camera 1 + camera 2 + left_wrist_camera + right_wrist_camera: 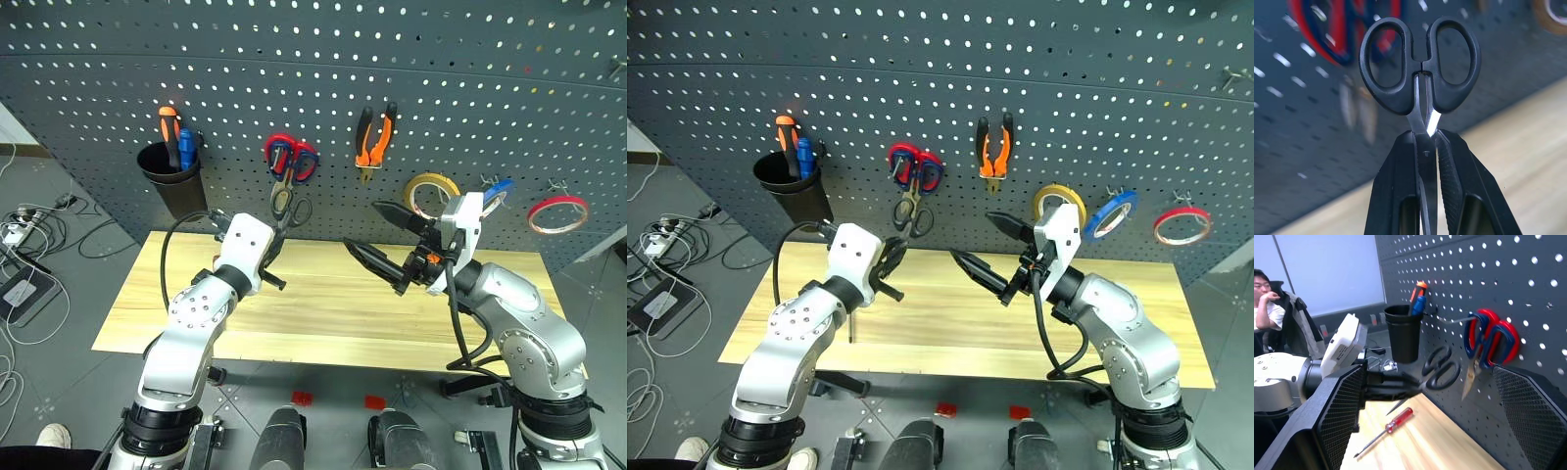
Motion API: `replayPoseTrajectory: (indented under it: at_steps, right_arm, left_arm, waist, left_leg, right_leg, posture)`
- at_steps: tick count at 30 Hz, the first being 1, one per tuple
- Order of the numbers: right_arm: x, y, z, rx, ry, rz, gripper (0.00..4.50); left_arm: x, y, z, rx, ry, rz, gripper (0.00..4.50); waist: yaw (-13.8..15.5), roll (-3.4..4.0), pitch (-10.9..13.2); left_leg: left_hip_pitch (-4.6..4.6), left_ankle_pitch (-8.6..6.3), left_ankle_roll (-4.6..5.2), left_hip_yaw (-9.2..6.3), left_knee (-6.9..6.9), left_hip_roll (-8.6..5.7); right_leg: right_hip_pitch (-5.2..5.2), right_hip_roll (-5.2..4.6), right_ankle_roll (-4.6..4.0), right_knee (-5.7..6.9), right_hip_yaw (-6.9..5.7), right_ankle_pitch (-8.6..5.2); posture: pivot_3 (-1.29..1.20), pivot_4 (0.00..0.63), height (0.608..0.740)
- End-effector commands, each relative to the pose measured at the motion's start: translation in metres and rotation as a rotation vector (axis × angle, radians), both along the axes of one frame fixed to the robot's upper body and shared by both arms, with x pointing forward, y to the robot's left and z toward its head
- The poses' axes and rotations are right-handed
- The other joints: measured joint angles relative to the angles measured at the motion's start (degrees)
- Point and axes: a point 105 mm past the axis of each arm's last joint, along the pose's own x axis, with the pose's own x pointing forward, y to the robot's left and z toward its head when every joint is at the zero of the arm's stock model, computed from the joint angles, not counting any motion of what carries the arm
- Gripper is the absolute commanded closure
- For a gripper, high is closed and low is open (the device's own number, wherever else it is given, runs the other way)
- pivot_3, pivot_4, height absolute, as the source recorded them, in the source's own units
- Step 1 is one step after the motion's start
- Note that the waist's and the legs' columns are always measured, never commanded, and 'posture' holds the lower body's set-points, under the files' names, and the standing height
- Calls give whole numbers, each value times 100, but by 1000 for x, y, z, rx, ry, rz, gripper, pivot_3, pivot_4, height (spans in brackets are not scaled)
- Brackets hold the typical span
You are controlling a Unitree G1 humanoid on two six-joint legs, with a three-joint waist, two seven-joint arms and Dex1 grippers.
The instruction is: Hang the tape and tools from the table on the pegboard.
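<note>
The left gripper (1427, 147) clamps the black-handled scissors (1420, 63) by the blades, just below the pegboard's (294, 69) red-handled scissors (291, 157). The right gripper (384, 240) gapes wide. No writing is legible.

Floor: grey tiles (69, 294) run under and around my bench, filling the lower left of my head view.
Cables: white and grey leads (29, 227) lie loose on the floor at the far left, by a power strip.
Back wall: from my right wrist I see a pale, evenly lit wall (1327, 269) in the upper left.
Seated person: someone (1268, 308) sits at the left edge there, hand to chin, with a dark jacket over the chair.
</note>
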Motion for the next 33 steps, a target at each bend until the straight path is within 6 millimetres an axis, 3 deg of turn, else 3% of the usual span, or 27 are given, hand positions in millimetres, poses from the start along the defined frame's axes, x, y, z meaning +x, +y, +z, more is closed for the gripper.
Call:
replayPoseTrajectory:
  at_steps: [1,16,33]
  right_arm:
    - [-2,1,9,24,-44,-1,0]
    - [-2,-3,3,6,-35,-40,0]
    - [0,-3,6,-5,-28,-71,0]
  left_arm:
    - [6,-5,23,11,-114,-1,4254]
    - [1,-2,29,16,-159,16,4254]
    - [22,3,17,-13,-85,58,4254]
  waist:
    - [33,0,-32]
    - [75,3,-74]
    - [75,2,-77]
  left_leg:
    - [6,0,1,2,0,-1]
    - [41,-6,10,8,2,0]
    - [47,-6,11,6,7,-1]
  right_leg:
    - [4,0,0,0,1,0]
    - [33,3,-2,3,11,-1]
    - [42,3,-2,7,8,-1]
  posture:
    - [116,91,740]
    - [97,109,740]
    - [87,122,740]
